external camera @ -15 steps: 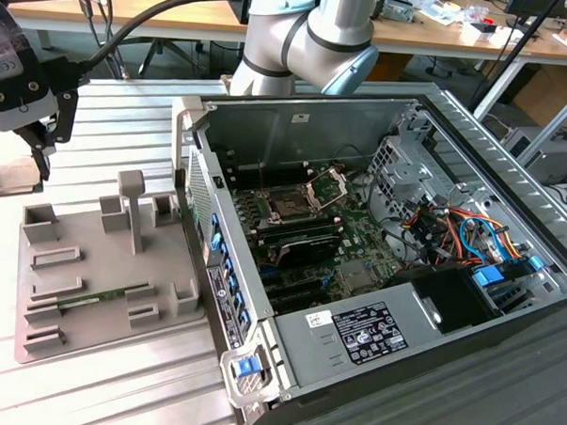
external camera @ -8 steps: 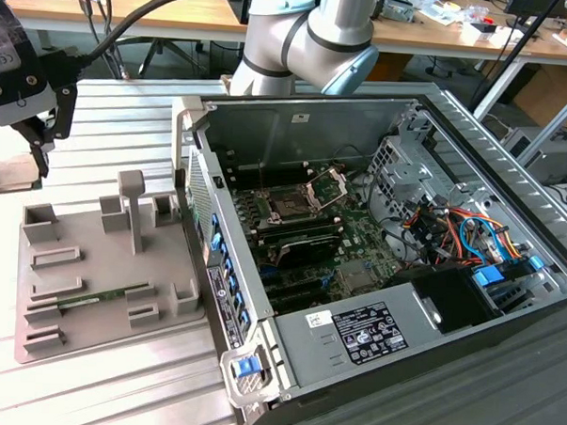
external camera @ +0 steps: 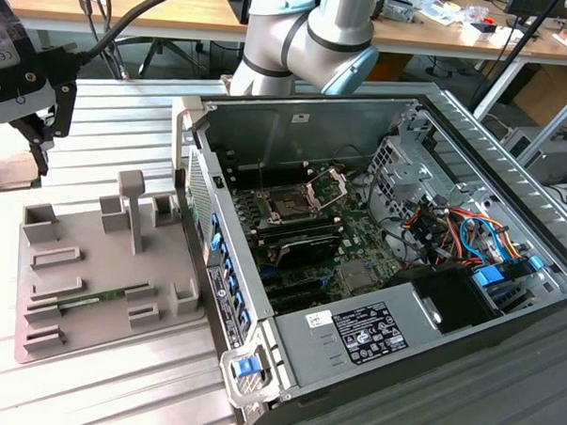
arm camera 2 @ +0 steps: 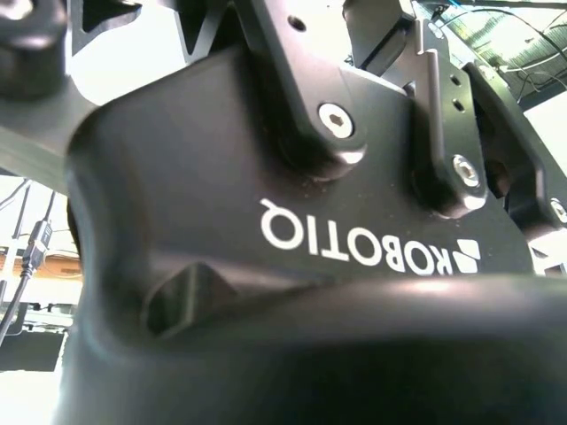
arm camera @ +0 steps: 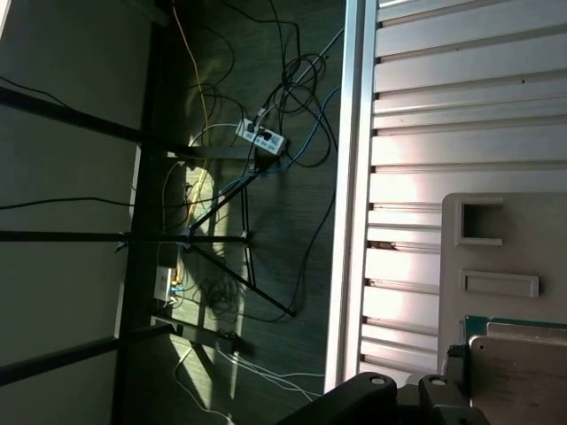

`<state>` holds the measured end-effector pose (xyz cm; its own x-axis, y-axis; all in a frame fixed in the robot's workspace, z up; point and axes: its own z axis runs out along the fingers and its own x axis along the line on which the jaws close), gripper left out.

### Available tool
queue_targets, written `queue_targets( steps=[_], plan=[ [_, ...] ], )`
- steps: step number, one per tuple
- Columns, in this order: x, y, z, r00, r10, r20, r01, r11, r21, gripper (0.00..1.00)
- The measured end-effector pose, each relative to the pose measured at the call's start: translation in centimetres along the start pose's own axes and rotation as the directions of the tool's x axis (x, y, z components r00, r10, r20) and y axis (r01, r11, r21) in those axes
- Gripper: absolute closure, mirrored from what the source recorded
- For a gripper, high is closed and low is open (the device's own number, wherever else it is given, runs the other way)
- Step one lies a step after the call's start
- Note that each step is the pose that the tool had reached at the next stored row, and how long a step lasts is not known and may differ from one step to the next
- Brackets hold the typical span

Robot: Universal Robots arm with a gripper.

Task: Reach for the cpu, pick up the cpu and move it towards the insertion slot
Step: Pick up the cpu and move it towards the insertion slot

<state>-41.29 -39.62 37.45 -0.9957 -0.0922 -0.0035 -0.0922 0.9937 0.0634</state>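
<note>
One gripper (external camera: 37,141) is seen hung just past grey tray (external camera: 98,266) corner, well apart from insertion slot (external camera: 288,205); its opening can't be told. Cpu (arm camera: 523,376) is shown at tray edge, near gripper. Reach/pick-up step is judged in hand; square, level approach is needed.

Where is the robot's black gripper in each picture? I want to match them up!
Exterior view: the gripper hangs at the exterior view's left edge, over the ribbed table, just past the grey tray.
Second wrist view: the gripper is very close, its black body with silver screws.
First wrist view: the gripper is beside the grey tray.
Shared landmark: the grey tray, in the exterior and first wrist views.
</note>
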Motion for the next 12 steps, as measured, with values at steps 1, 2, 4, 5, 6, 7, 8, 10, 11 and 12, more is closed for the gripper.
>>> queue_targets(
  steps=[1, 2, 4, 5, 6, 7, 8, 10, 11, 12],
  plan=[
    [0.00, 0.00, -0.01, 1.0000, 0.000, 0.0000, 0.000, 1.0000, -0.0001, 0.46],
    [0.00, 0.00, -0.03, 1.0000, 0.000, 0.0000, 0.000, 1.0000, 0.0000, 0.46],
    [0.00, 0.01, -0.06, 1.0000, 0.000, 0.0000, 0.000, 1.0000, 0.0000, 0.46],
    [0.00, 0.00, -0.08, 1.0000, 0.000, 0.0000, 0.000, 1.0000, -0.0001, 0.46],
    [0.00, 0.01, -0.11, 1.0000, 0.000, 0.0000, 0.000, 1.0000, 0.0000, 0.46],
    [0.00, 0.01, -0.13, 1.0000, 0.000, 0.0000, 0.000, 1.0000, -0.0001, 0.46],
    [0.00, 0.01, -0.16, 1.0000, 0.000, 0.0000, 0.000, 1.0000, -0.0001, 0.46],
    [0.00, 0.02, -0.22, 1.0000, 0.000, 0.0000, 0.000, 1.0000, 0.0000, 0.46],
    [0.00, 0.02, -0.25, 1.0000, 0.000, 0.0000, 0.000, 1.0000, -0.0001, 0.46],
    [0.00, 0.02, -0.28, 1.0000, 0.000, 0.0000, 0.000, 1.0000, 0.0000, 0.46]
  ],
)
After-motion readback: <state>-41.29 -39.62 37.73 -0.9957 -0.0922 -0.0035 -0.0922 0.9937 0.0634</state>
